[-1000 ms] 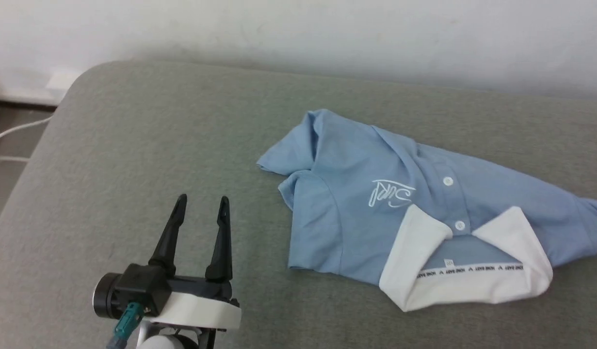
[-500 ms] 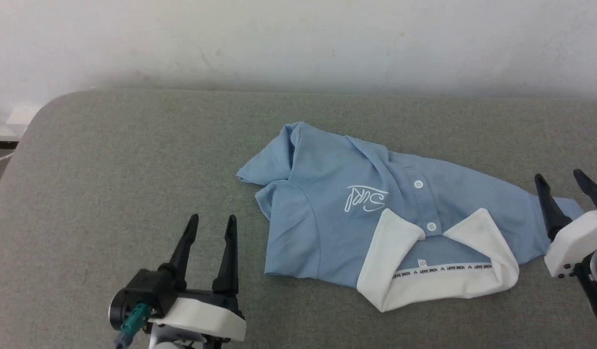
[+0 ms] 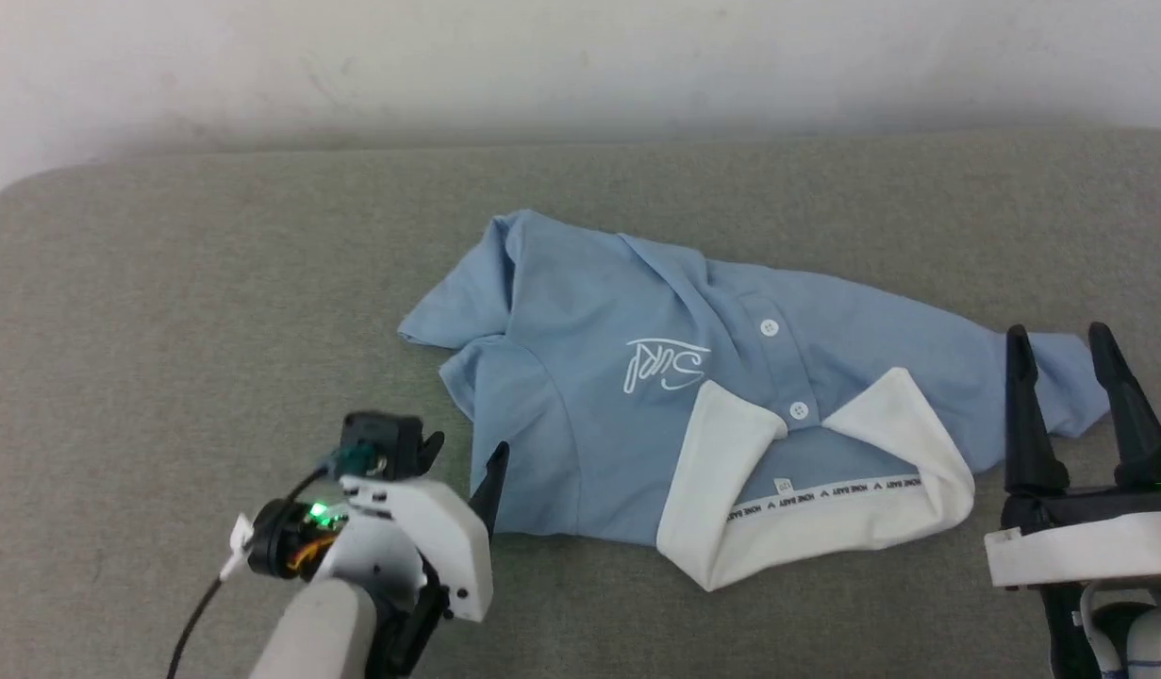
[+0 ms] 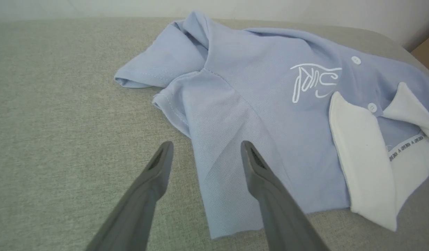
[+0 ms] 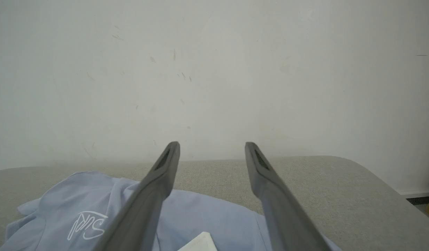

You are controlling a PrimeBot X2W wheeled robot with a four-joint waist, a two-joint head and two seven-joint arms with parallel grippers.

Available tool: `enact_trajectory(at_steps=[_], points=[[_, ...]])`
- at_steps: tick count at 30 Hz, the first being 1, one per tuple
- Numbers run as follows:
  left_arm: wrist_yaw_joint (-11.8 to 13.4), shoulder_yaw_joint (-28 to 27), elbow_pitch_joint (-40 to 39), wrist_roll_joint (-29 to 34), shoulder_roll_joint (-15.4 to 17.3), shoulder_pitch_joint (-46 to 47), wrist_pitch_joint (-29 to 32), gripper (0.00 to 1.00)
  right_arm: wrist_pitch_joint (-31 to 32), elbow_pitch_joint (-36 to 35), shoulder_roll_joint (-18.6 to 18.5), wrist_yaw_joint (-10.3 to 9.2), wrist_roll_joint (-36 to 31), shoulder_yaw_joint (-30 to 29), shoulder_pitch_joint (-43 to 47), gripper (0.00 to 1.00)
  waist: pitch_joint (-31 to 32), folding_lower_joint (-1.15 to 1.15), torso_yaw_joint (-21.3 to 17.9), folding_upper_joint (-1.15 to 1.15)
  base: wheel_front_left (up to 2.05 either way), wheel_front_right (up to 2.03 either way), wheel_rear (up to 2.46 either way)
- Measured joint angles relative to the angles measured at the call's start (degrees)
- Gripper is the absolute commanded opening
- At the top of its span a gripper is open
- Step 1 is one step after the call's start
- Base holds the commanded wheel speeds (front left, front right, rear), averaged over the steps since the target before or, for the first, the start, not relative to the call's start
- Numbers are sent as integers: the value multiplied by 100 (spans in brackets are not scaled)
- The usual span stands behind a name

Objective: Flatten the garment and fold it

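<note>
Garment [image 3: 580, 415] lies just beside left end effector [image 4: 206, 143], perhaps touching.

One garment [image 3: 561, 377], two buttons [image 3: 769, 327], one left pincer [image 4: 204, 146], one right pincer [image 3: 1056, 330]

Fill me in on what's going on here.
A two-armed robot is set to flatten and fold a light blue polo shirt that lies front-up and rumpled on a grey padded surface, its white collar toward the robot. The left gripper has its fingers open over the shirt's edge near a sleeve. The right gripper hovers open by the shirt's other end. No fold is made yet.
</note>
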State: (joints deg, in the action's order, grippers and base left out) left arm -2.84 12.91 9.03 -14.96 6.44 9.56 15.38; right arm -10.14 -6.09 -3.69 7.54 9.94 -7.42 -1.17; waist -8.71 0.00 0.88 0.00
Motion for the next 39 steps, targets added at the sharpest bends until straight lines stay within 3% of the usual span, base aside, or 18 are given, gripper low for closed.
enact_trajectory(at_steps=[7, 8, 9, 14, 25, 32, 33, 34, 39], points=[[59, 193, 114, 69, 199, 424, 1522, 100, -26, -5, 38, 0, -48, 29, -89, 100, -309, 0, -271, 0, 0, 0, 0], [43, 234, 134, 64, 219, 423, 1649, 44, -56, 3, 41, 0, -49, 27, -98, 100, -346, 0, -301, 0, 0, 0, 0], [36, 245, 105, 54, 247, 431, 1737, 0, -63, 19, 44, 0, -57, 27, -108, 100, -377, 0, -327, 0, 0, 0, 0], [41, 201, -143, -55, 280, 338, 1738, 0, -107, 151, 51, 0, -107, 2, -116, 100, -444, 1, -327, 0, 0, 0, 0], [861, -770, -1408, 112, 693, -383, 625, 0, 37, 397, 64, 0, -234, -125, -102, 100, -103, 0, 119, 0, 0, 0, 0], [1054, -966, -1316, 101, 864, -991, 975, 0, 563, 828, 64, 0, -261, -183, -36, 100, 69, -1, 418, 0, 0, 0, 0], [1066, -956, -1258, 115, 860, -1011, 944, 44, 666, 891, 66, 0, -282, -188, -34, 100, 79, -1, 451, 0, 0, 0, 0], [1107, -951, -1222, 156, 845, -1006, 814, 100, 766, 940, 65, 0, -304, -192, -32, 100, 86, 0, 482, 0, 0, 0, 0], [1105, -946, -1154, 155, 654, -776, -275, 100, 1291, 965, 30, 0, -402, -122, -90, 100, 121, -1, 623, 0, 0, 0, 0]])
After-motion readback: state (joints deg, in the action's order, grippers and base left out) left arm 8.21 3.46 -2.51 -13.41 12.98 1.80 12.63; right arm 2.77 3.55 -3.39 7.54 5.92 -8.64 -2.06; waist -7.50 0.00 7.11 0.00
